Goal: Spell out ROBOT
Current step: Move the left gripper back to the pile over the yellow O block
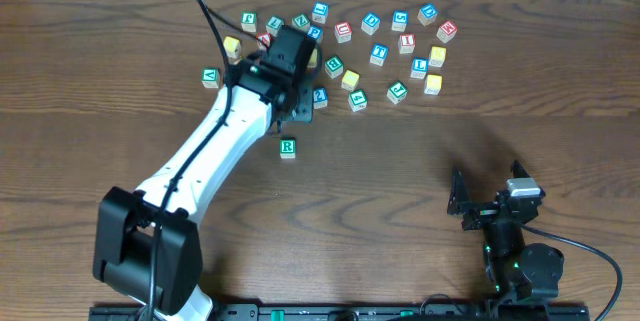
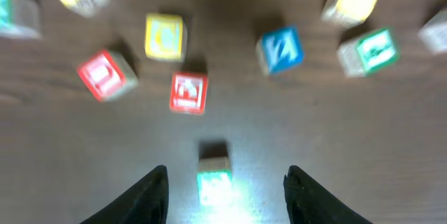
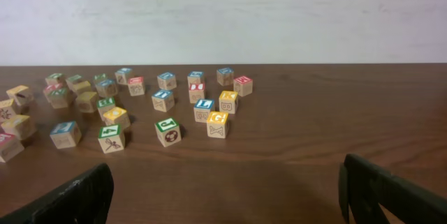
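Observation:
A green R block (image 1: 288,147) lies alone on the wood table in front of the block cluster. My left gripper (image 1: 300,107) hangs open over the near edge of the cluster, just behind the R block. The left wrist view is blurred. It shows the open fingers (image 2: 227,197) with a green block (image 2: 213,176) on the table between them, untouched, its letter unreadable. Beyond it lie a red block (image 2: 188,93), a yellow block (image 2: 165,37) and a blue block (image 2: 281,49). My right gripper (image 1: 485,199) is open and empty at the front right, as the right wrist view (image 3: 227,203) also shows.
Several letter blocks are scattered along the back of the table (image 1: 400,41); they also show in the right wrist view (image 3: 167,102). The left arm (image 1: 210,161) stretches diagonally from the front left. A pale wall stands beyond the far table edge.

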Action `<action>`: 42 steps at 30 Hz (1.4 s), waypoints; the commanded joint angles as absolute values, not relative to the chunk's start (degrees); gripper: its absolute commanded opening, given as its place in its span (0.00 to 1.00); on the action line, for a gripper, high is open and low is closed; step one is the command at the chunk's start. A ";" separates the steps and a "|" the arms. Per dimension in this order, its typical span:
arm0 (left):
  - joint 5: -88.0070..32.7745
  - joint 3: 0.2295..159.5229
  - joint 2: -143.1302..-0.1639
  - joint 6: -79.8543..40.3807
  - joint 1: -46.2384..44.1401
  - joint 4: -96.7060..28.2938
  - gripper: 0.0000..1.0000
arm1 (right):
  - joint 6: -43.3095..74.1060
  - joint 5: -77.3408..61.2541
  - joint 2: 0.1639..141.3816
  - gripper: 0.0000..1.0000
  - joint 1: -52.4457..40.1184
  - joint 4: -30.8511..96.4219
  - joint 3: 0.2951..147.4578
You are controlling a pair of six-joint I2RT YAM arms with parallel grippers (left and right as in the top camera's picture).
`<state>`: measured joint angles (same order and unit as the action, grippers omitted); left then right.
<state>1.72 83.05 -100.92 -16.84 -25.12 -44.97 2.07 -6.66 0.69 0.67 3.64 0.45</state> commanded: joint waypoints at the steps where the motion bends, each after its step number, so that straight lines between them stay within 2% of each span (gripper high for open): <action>1: 4.16 89.10 -100.31 -14.57 -24.29 -46.41 0.52 | 1.21 -6.59 0.38 0.99 0.43 3.84 0.32; 7: 4.12 94.43 -101.32 -12.38 -23.16 -49.06 0.53 | 1.21 -6.59 0.38 0.99 0.43 3.84 0.32; 42: 4.10 95.22 -103.85 -12.10 -23.14 -46.87 0.53 | 1.21 -6.59 0.38 0.99 0.43 3.84 0.32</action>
<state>3.38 93.47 -101.97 -12.14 -23.31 -47.24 2.07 -6.63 0.69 0.64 3.64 0.45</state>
